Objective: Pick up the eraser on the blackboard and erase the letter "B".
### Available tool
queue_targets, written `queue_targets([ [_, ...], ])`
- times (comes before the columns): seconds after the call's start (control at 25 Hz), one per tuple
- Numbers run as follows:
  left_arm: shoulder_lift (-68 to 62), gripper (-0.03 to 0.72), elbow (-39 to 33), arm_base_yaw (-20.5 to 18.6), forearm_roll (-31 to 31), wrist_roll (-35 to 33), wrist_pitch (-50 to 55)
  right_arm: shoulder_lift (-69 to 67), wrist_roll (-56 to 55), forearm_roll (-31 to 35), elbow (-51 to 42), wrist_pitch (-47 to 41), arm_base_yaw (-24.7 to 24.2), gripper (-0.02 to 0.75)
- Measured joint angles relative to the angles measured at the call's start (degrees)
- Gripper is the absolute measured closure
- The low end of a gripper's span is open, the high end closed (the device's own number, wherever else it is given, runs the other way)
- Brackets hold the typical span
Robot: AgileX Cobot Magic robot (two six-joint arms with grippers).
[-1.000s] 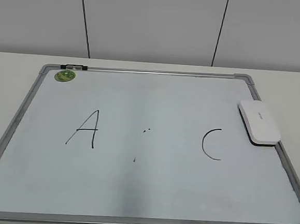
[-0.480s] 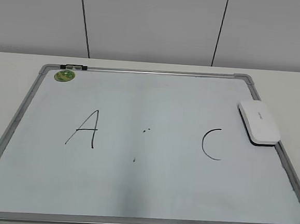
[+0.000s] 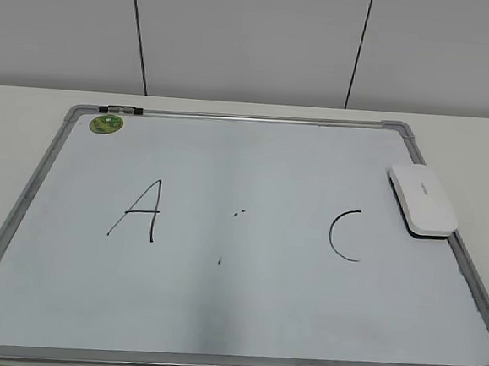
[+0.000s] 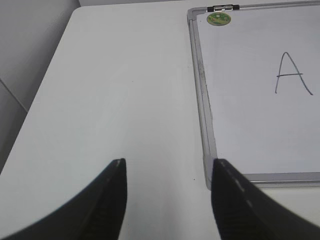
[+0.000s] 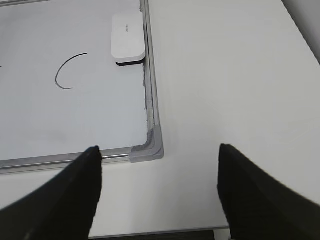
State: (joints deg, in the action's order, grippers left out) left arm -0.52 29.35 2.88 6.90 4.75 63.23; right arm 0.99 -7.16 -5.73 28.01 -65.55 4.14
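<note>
Comparing exterior view against both earlier frames: no change. Eraser flat at right edge of blackboard, beside "C"; "A" intact; only faint specks where letter "B" belonged, so erasing judged done.

Left wrist: left gripper jaws spread, empty, off board over table; magnet at top corner.

Right wrist: right gripper jaws released, empty, well apart from eraser.
</note>
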Motion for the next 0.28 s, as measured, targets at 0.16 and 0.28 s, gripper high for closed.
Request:
queue_targets([
  [0.16,0.0,0.298,0.0,0.0,0.0,0.0,0.0,0.0,0.0,0.0,0.0,0.0,0.0,0.202],
  [0.28,0.0,0.299,0.0,0.0,0.0,0.0,0.0,0.0,0.1,0.0,0.0,0.0,0.0,0.202],
])
